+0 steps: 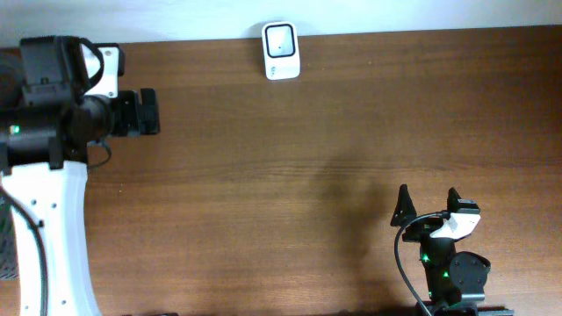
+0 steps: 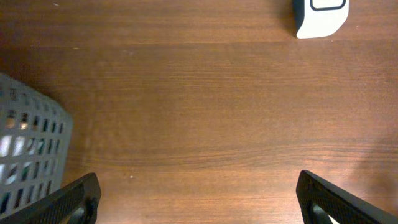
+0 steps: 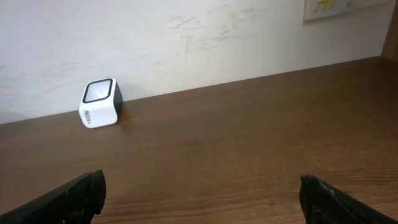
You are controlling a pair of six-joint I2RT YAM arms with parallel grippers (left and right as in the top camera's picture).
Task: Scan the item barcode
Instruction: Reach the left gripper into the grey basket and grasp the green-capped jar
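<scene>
At the far left of the left wrist view, a grey perforated basket (image 2: 28, 149) is seen just outside the claw's left finger (image 2: 78, 198). What lies behind its mesh cannot be made out.

The left gripper (image 1: 156, 112) is held above the wooden table (image 1: 290, 175) with its 2 fingers spread wide apart, and nothing is clamped between them. In its own camera, the left gripper (image 2: 202, 205) is shown with only bare wood in the gap between the 2 dark fingertips.

The barcode scanner (image 1: 281, 50), a small white unit with a dark-framed window on top, is set at the table's back edge against the pale wall (image 3: 186, 37). From the left claw it is found well ahead and off toward the right finger's side, at the upper right of that view (image 2: 320, 15).

From the right gripper (image 1: 428, 204) the scanner is placed far ahead and to the left, well apart from the fingers. This claw is also held open, its 2 fingers being spread wide with nothing gripped. In the right wrist view the right gripper (image 3: 202, 199) is seen low over the wood, the scanner (image 3: 99, 102) being visible beyond the left finger (image 3: 74, 196). A wall plate (image 3: 336, 7) is seen ahead and to the right, above the table line.
</scene>
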